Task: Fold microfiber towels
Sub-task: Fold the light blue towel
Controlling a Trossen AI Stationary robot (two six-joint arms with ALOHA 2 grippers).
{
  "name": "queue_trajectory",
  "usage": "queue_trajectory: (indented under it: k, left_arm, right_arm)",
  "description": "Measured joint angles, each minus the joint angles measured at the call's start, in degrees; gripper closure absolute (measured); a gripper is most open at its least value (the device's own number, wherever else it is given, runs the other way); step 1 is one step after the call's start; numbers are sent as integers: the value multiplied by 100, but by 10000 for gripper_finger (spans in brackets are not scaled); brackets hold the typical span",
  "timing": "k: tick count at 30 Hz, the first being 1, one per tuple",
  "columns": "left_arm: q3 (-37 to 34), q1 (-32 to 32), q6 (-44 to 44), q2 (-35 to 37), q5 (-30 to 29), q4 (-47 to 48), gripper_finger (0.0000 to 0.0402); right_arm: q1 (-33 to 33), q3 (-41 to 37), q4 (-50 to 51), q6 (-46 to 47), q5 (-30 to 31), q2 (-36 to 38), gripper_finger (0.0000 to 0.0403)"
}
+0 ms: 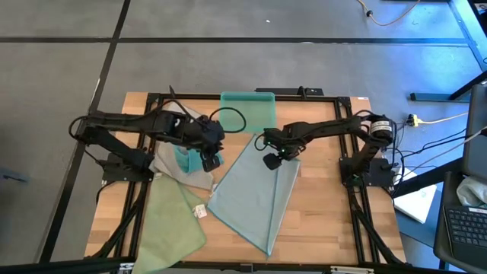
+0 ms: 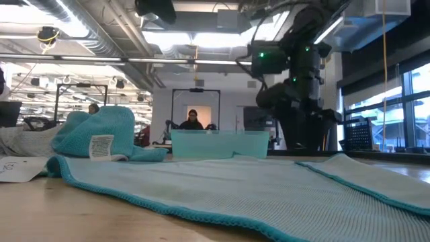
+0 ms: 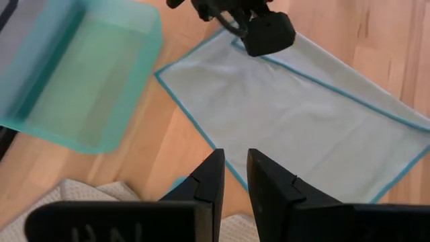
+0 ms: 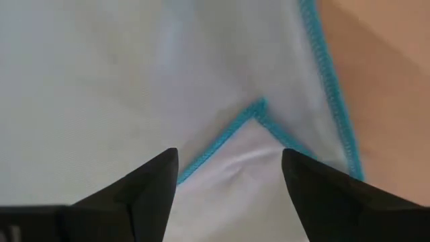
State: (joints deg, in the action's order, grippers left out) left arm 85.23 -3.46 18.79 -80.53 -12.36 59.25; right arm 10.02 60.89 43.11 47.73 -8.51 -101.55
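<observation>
Both claw fingers (image 4: 154, 185) wide above towel (image 4: 101, 87)

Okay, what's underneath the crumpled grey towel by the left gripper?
A teal towel peeks from the grey towel, below the left gripper. A pale green towel runs under its near edge. How far either reaches underneath is covered.

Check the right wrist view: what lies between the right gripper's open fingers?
In the right wrist view, a folded-over corner of the pale blue-green towel, edged in teal stitching, lies between the fingers of the right gripper; nothing is gripped.
</observation>
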Motion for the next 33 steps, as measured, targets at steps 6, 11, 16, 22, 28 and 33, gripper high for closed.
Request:
queue_trajectory:
  k: [6, 11, 16, 22, 28, 33]
  left_arm:
    - [0, -122, -11, -2, 3, 76, 346]
    - [0, -160, -6, -2, 7, 76, 346]
    - [0, -160, 12, -2, 4, 76, 346]
    - [0, -160, 31, -4, 4, 76, 346]
    - [0, -160, 57, -4, 4, 76, 346]
    - [0, -160, 57, -6, 2, 76, 346]
  right_arm:
    - [-7, -2, -22, -13, 15, -130, 135]
    - [33, -2, -59, -22, 116, -130, 135]
    - [33, -2, -94, -42, 257, -130, 144]
    - [33, -2, -96, -68, 288, -130, 204]
    - [33, -2, -132, -150, 290, -130, 258]
    - [33, -3, -135, -177, 306, -127, 283]
